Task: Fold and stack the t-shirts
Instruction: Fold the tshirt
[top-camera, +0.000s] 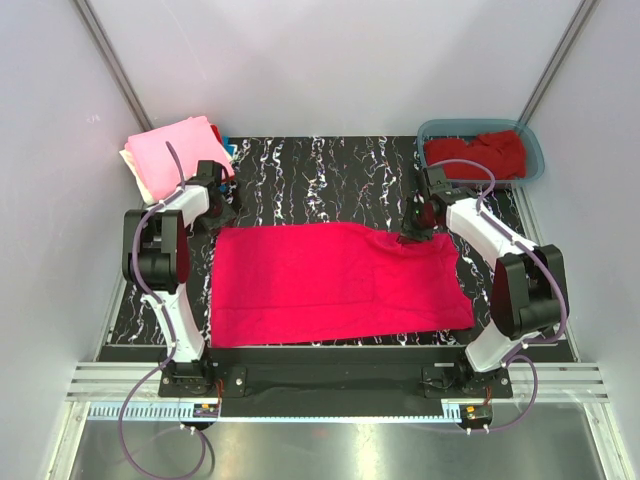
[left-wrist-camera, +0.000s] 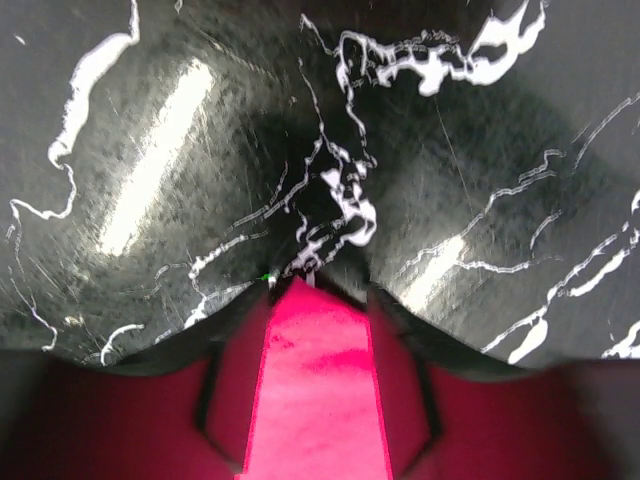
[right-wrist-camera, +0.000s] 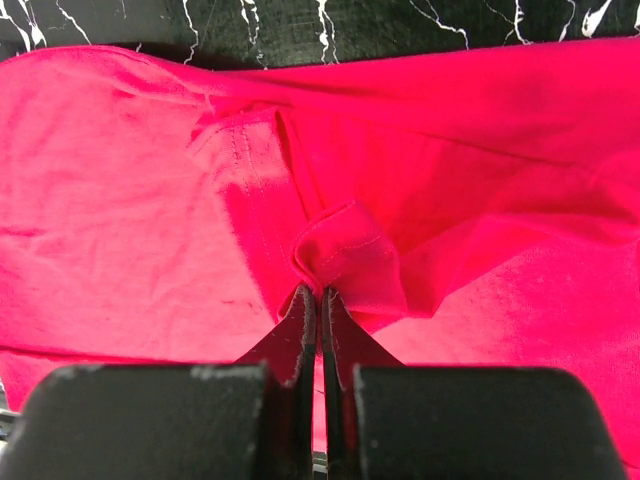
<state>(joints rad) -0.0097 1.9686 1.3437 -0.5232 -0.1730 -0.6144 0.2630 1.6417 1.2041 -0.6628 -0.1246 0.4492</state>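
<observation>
Right gripper clamped on a small pinched fold of the pinkish-red t-shirt, at the shirt's far edge, right of centre. From that pinch the whole shirt body lies toward the arm bases, flat on the table, long axis left-right, near hem just ahead of the bases.

Left gripper sits slightly farther out, at the shirt's far-left corner. Its wrist view shows a wedge of pink cloth between the fingers. Can't tell if they've bitten or are just straddling it.

So both contact points are on the far edge and the cloth is all nearward. My read: the fold goes far edge over toward near hem, both arms pulling back together. Confirm the left grip first, or that corner stays behind and the fold skews.

Farther back: folded stack at far left, light pink t-shirt on top, cream and blue edges showing. Left arm is nearer. Far right: teal tub holding the darker red t-shirt.
</observation>
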